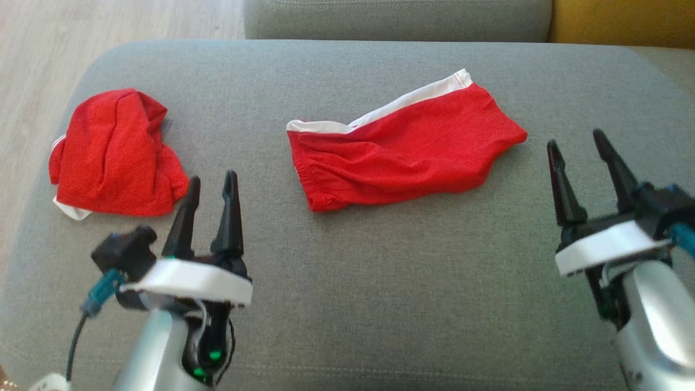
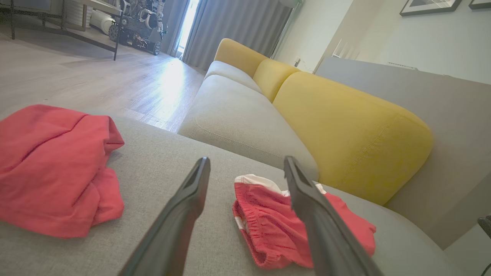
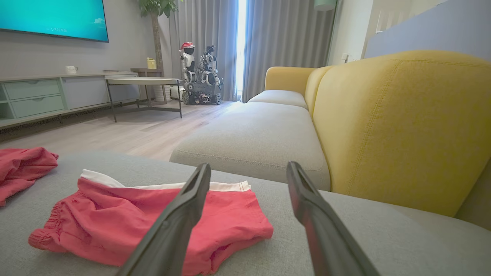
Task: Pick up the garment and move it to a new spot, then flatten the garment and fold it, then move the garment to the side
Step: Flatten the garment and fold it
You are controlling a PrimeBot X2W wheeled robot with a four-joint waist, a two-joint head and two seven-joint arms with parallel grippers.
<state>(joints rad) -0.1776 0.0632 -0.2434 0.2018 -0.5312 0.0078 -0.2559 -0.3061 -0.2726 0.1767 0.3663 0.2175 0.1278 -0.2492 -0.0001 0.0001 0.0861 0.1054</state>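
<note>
2 end effectors (image 1: 213,177) (image 1: 575,138), both spread wide

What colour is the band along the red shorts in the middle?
White; the fabric band shows best in the head view.

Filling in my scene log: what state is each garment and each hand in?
red shorts: lying loose and wrinkled mid-cushion, unfolded, nothing touching them.
bunched red garment: crumpled heap near the cushion's left end, nothing touching it.
left hand: open, empty.
right hand: open, empty, to the right of the shorts.
</note>
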